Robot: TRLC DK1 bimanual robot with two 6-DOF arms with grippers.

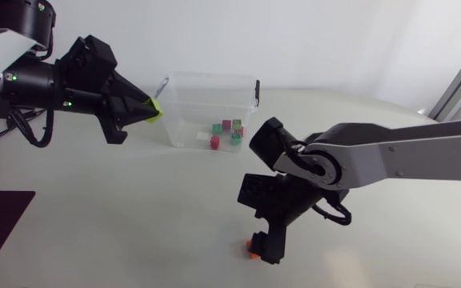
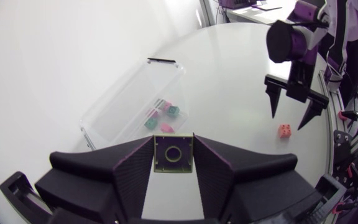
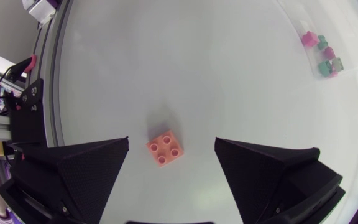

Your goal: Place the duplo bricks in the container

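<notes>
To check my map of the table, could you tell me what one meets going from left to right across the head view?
left arm → green brick → container → orange brick → right arm

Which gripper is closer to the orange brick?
Right. The right gripper hangs open just above the orange brick; the left gripper, holding a green brick, is off by the container.
</notes>
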